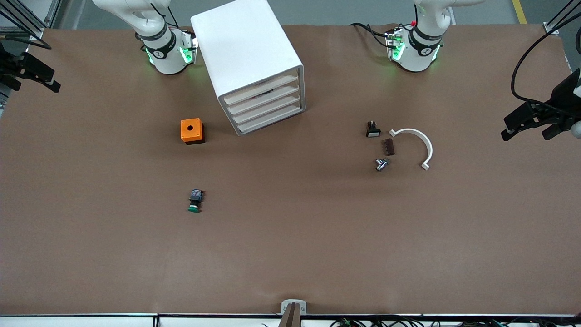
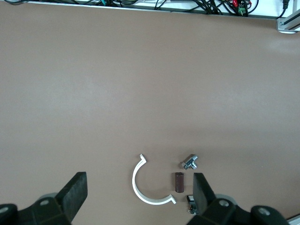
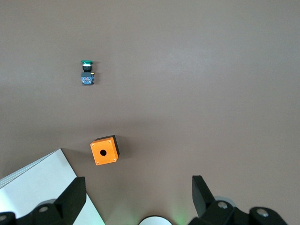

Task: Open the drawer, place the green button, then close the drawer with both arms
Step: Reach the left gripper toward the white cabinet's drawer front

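The right end effector point(image 3: 136, 197) hangs high over the bench point(image 1: 290, 254) near its own base, its fingers spread and holding nothing. The orange cube point(image 1: 192, 131) sits beside the white cabinet point(image 1: 247, 59); the green-capped button point(image 1: 195, 200) lies on its side, nearer to the front camera than the cube. All four drawers look shut, so the third drawer point(image 1: 268, 110) must be pulled first: I think one finger should hook the top edge of its front and draw straight out, while the other arm steadies the cabinet. The left end effector point(image 2: 138, 197) waits, released, over the white curved clip point(image 1: 416, 144).
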Controlling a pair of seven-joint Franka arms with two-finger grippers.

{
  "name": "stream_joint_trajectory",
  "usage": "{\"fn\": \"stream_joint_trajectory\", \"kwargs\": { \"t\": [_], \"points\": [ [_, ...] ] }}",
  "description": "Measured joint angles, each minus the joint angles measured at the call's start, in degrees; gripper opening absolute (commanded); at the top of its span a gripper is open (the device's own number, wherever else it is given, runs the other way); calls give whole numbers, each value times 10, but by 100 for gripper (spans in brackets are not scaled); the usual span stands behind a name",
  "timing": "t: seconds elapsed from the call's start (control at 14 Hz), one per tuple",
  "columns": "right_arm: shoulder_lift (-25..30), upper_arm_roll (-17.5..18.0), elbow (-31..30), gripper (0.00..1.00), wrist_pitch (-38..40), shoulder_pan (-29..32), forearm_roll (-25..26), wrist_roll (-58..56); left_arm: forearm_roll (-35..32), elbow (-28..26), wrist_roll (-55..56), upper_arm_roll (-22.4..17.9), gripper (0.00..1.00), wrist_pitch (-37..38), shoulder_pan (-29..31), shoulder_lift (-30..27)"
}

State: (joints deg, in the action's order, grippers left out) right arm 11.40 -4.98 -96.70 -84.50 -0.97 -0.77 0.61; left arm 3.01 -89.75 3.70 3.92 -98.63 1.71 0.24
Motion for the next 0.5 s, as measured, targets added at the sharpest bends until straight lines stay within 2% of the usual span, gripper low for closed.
{"fn": "stream_joint_trajectory", "kwargs": {
  "t": [0.5],
  "points": [
    [1,3,0,100,-2,0,0,0,0,-2,3,-1,99,4,8,6]
  ]
}}
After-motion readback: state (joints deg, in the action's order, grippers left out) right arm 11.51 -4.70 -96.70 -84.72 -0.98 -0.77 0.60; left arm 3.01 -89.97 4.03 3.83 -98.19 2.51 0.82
